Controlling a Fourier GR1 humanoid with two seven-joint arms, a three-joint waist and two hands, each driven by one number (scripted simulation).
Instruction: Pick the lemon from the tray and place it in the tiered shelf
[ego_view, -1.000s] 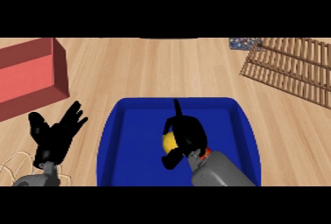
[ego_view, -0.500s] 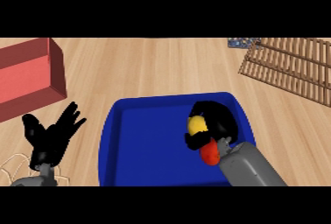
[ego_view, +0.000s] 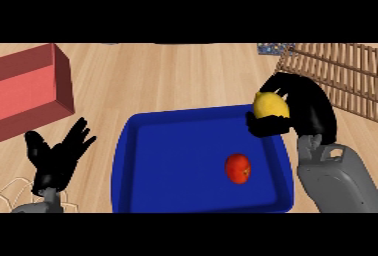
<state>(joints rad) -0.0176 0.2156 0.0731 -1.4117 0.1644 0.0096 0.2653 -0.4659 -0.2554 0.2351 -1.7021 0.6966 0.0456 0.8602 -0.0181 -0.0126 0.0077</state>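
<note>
Since the earlier frame, the right hand (ego_view: 295, 107) has lifted the lemon (ego_view: 270, 104) up and toward the tray's far right corner, uncovering a red fruit (ego_view: 238, 168) left lying in the blue tray (ego_view: 140, 165). Fingers curl around the lemon, which sits above the tray's rim. The slatted wooden shelf (ego_view: 336, 75) stands just beyond, to the upper right. To carry well, keep the lemon high enough to pass the shelf's edge before lowering. The left hand (ego_view: 57, 156) rests open at lower left.
</note>
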